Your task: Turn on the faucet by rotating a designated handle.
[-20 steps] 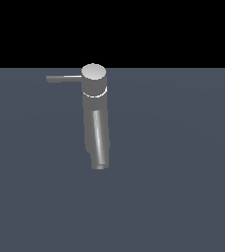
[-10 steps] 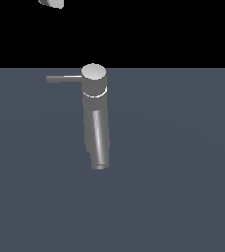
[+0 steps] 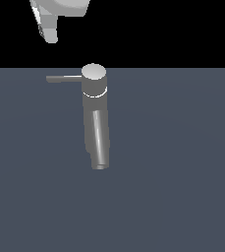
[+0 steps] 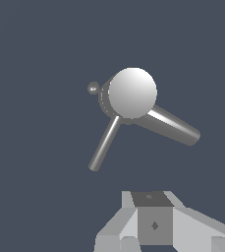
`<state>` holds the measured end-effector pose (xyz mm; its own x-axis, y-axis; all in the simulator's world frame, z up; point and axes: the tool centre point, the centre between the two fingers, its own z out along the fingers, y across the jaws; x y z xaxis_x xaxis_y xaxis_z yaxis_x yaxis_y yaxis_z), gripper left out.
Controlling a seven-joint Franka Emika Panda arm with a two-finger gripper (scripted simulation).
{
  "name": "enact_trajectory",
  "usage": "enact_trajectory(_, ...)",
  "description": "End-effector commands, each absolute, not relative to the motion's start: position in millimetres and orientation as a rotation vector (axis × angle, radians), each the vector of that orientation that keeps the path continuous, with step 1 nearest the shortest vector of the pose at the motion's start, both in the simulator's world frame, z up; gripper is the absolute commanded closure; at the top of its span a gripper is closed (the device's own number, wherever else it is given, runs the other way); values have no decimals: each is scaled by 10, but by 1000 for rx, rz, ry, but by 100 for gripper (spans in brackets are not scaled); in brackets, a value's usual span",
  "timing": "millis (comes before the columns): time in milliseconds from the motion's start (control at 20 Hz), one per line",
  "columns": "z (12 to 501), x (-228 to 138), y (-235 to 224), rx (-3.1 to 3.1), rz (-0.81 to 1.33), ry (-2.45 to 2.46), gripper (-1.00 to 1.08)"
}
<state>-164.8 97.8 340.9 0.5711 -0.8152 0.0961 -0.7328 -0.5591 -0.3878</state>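
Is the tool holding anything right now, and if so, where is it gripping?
Nothing is held. The tool hangs above the faucet, clear of the handle.

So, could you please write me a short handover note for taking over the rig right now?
Gripper: above the faucet in the exterior view, touching nothing; only one finger shows clearly, so open or shut cannot be told.
Faucet: upright on the dark surface, spout pointing toward the camera.
Handle: thin rod jutting toward the exterior view's left from the capped top, untouched.
Done: nothing on the handle yet.
Left: bring the gripper to the handle and rotate it.
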Motion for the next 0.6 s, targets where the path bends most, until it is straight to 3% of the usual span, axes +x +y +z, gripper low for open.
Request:
enact_trajectory(0, 3342, -1554, 1033, -2450, -399, 1325, 108)
enact_trajectory(550, 3088, -1083, 1229, -2221, -466, 1540, 108)
